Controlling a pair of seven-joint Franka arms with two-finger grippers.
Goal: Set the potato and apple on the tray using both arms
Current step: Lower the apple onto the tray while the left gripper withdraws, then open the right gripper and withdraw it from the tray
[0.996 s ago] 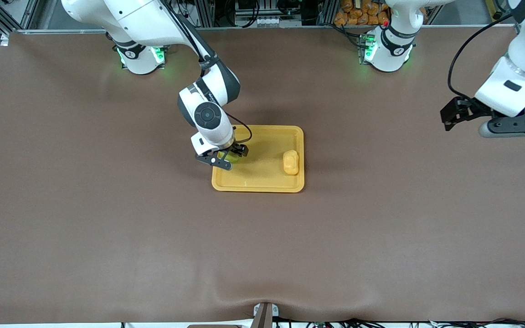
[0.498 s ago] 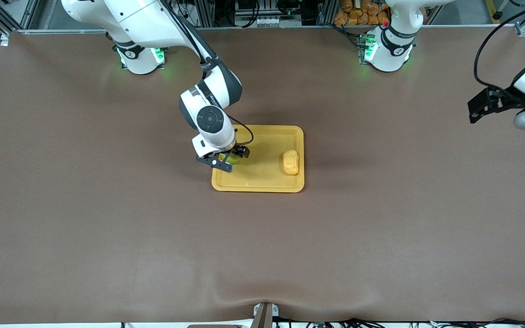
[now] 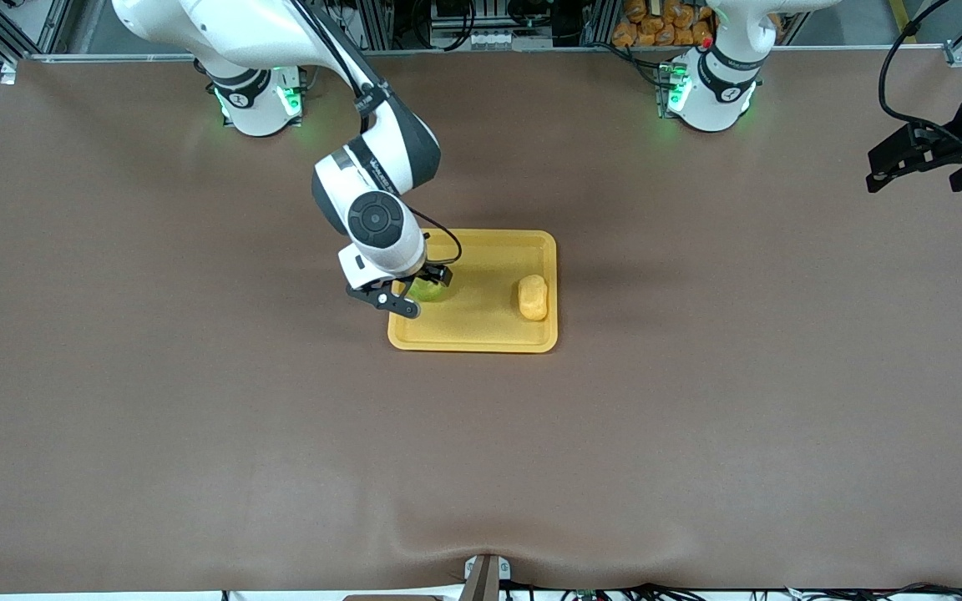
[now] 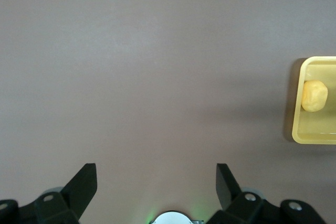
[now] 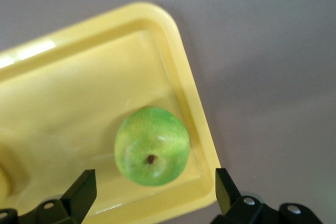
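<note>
**Apple released on the tray, both arms pulling away**

The right gripper [image 3: 411,292] is now lifting off the apple [image 3: 427,289], its fingers spread wide with nothing between them; half a second ago it was sitting lower, with the fruit between its fingers. In the right wrist view the apple [image 5: 151,146] is resting free on the tray floor, close to the rim at the right arm's end, with the two black fingertips [image 5: 79,192] standing well apart on either side of it. The potato [image 3: 533,298] is lying on the tray [image 3: 481,338] near the end toward the left arm. The left gripper [image 3: 919,154] is retreating over the bare table at its own end, higher and farther out than a second ago, fingers parted and empty.

With both pieces sitting inside the rim, the task is looking essentially finished; only the withdrawal is going on.

The apple is smooth, glossy and round, mottled yellow-green with a dark stem dimple. The potato is matte, lumpy and oblong, slightly deeper orange than the tray. The tray is shiny moulded plastic with rounded corners and a raised lip. The table cover [image 3: 197,401] is dull brown and slightly rippled.
</note>
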